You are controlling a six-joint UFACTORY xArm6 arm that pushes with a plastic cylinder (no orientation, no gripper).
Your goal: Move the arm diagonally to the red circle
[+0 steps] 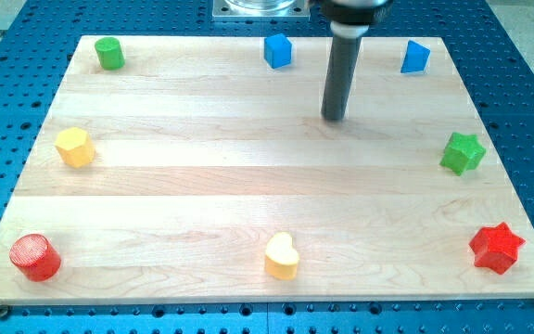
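No claw on this rig, nothing opens or holds anything: just a straight dark rod, my tip (335,118) resting on the pale wooden board (202,186) at the far middle, touching no block.

Near row: red ribbed plastic cylinder, the red circle (34,257), at the near left corner, well apart from my tip, diagonally down-left. Yellow heart block (282,256) near middle, red star block (496,247) near right.

Mid: yellow hexagon block (74,147) left edge, green star block (462,152) right edge.

Far: green cylinder block (109,53) left, blue cube block (277,50) just left of the rod, blue wedge-like block (415,57) right.

Judgement: target looks light, stiff and slick on wood; round, so it would likely slide or spin away if hit off-centre. No grasp possible; contact its far-right side squarely. Diagonal path looks free.
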